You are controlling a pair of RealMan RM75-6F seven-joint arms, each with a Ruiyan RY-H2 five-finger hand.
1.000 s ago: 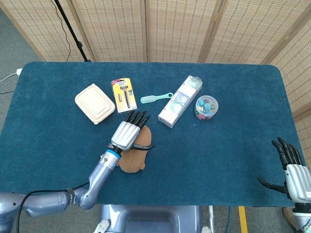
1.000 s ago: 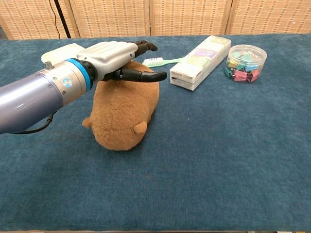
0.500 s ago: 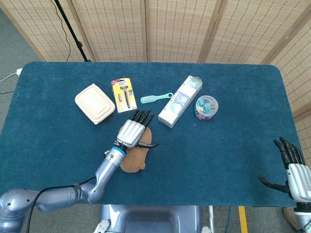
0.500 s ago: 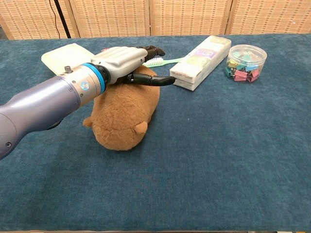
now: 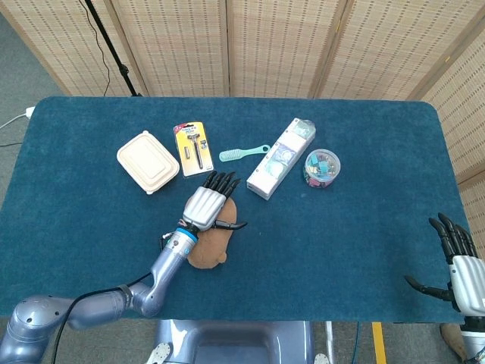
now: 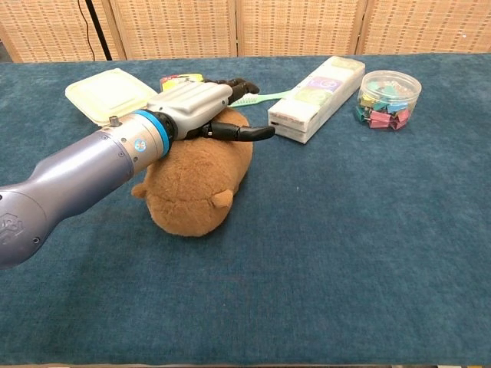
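Left hand (image 5: pixel 204 206), seen from the head camera, lies flat over the far end of the brown plush toy animal (image 5: pixel 214 244), fingers stretched forward and apart and the thumb stuck out to the side; nothing is pinched, so it reads as wide and laid over the toy rather than gripping it. That toy sits near the middle of the dark blue felt-covered table (image 5: pixel 91 197), its rounded end toward the robot. Beyond the fingertips lie a beige lidded plastic food box (image 5: pixel 148 161), a yellow carded razor pack (image 5: pixel 192 147), a mint-green plastic brush (image 5: pixel 244 154), a long white printed carton (image 5: pixel 280 158) and a round clear tub of coloured binder clips (image 5: pixel 321 167), all well apart from the toy. At the table's near right corner the right hand (image 5: pixel 464 269) hangs off the edge, fingers spread, holding nothing.

From the chest camera, the left hand (image 6: pixel 196 107) sits on top of the plush toy (image 6: pixel 196 180), palm down; whether the palm presses in or only hovers just above the fur cannot be told. Its thumb points toward the carton (image 6: pixel 316 97), which lies just beyond it, and the fingers reach over the toy toward the brush (image 6: pixel 261 96). This flat, spread posture suits steadying or covering a soft thing from above.
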